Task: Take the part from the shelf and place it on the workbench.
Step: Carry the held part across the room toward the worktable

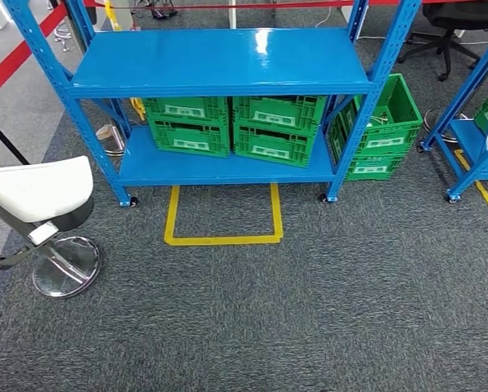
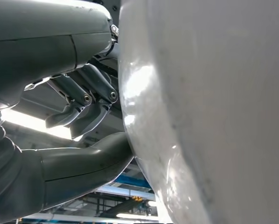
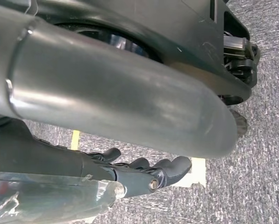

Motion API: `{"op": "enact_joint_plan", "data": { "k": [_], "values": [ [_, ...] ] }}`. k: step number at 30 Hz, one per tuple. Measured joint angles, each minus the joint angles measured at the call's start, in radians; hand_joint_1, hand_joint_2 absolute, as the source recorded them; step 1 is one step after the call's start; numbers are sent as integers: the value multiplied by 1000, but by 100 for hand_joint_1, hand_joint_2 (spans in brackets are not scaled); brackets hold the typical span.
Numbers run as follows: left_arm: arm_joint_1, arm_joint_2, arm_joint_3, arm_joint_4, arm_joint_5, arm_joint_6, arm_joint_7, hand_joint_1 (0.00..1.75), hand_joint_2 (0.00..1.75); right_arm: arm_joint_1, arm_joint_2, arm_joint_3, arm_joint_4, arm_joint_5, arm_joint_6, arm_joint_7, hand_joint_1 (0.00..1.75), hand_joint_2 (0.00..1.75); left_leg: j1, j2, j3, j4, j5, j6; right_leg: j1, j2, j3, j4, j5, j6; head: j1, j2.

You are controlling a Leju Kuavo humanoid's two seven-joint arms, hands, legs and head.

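Carpet [image 1: 290, 310] grey; blue shelf [image 1: 222, 61] above yellow floor outline [image 1: 222, 238]

Grey carpet [image 1: 290, 310] is covering the floor, yellow tape [image 1: 222, 238] outlining a square at twelve o'clock; a white stool [image 1: 41, 192] is standing at nine o'clock.
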Motion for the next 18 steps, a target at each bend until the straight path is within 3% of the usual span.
{"op": "enact_joint_plan", "data": {
  "k": [6,18],
  "values": [
    [0,2,1,0,0,0,0,175,175,0,0,0,0,0,0,0,0,0,1,0,-7,0,7,-4,0,0,-9,1,4,5,0,0],
    [0,3,1,0,0,0,0,175,175,0,0,0,0,1,-1,-1,0,0,4,0,-17,0,17,-9,3,1,-19,4,13,0,0,0]
  ]
}}
